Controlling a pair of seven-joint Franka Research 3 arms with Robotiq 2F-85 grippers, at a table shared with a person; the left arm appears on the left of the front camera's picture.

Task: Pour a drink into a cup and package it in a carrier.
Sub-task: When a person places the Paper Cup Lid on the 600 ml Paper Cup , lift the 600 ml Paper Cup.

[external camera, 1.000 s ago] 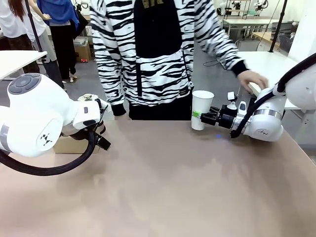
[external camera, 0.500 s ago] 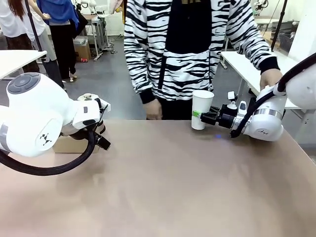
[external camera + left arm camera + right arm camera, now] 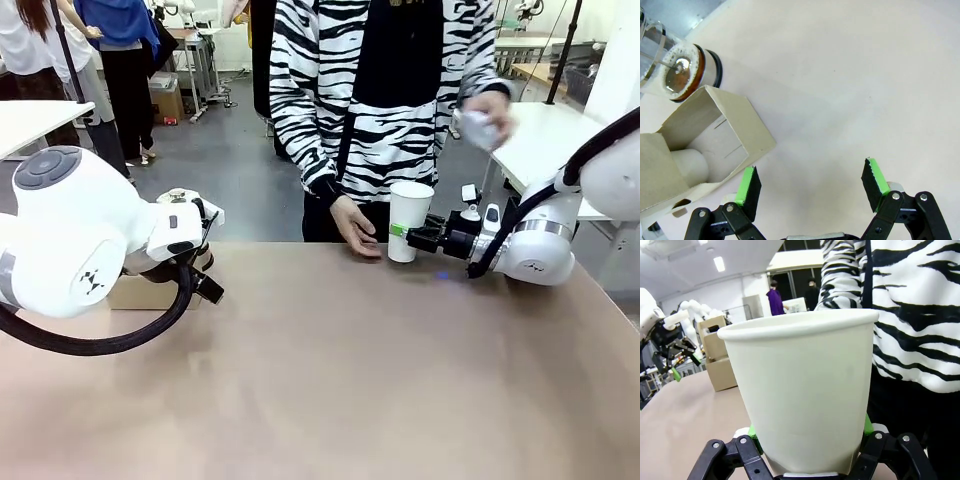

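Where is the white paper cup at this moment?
In the front view the paper cup stands at the far right of the table, gripped by the right gripper, next to the person's hand.

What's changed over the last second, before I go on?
The person stepped toward picture right. One hand lifted off the far table, holding a small pale thing, too blurred to name; the other hand came down beside the cup. The right gripper stays shut on the cup; the left gripper stays open.

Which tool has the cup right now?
The right tool, shut on the white paper cup at the table's far edge; the left tool hangs open, holding nothing.
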